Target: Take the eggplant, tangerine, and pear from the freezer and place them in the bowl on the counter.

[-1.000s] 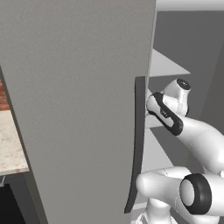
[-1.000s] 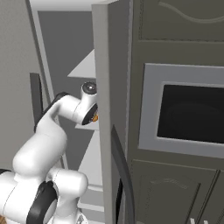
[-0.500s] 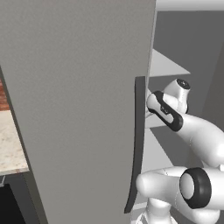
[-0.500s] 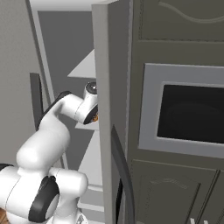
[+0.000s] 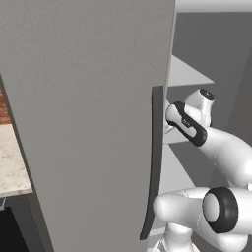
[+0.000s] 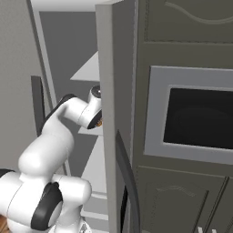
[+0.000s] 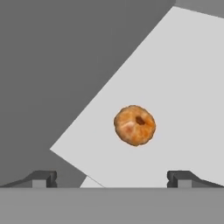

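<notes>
The tangerine [image 7: 134,125], small, round and orange, lies alone on a pale grey shelf [image 7: 183,78] of the freezer [image 5: 88,98]. In the hand view my gripper [image 7: 111,178] is open, and the fruit sits ahead of it, a little toward the right fingertip [image 7: 180,177]. Nothing is between the fingers. In the left base view my arm [image 5: 216,142] reaches past the long dark door handle [image 5: 155,162] into the open compartment. In the right base view an orange speck of the tangerine [image 6: 99,122] peeks out beside my hand at the door's edge.
The open freezer door [image 6: 107,91] stands close on the arm's right. A built-in oven with a dark window [image 6: 200,118] sits in dark cabinets beyond it. A strip of beige counter [image 5: 11,162] shows at far left. More pale shelves [image 5: 184,74] sit above the hand.
The arm has edged slightly further in toward the shelf. The gripper stays open.
</notes>
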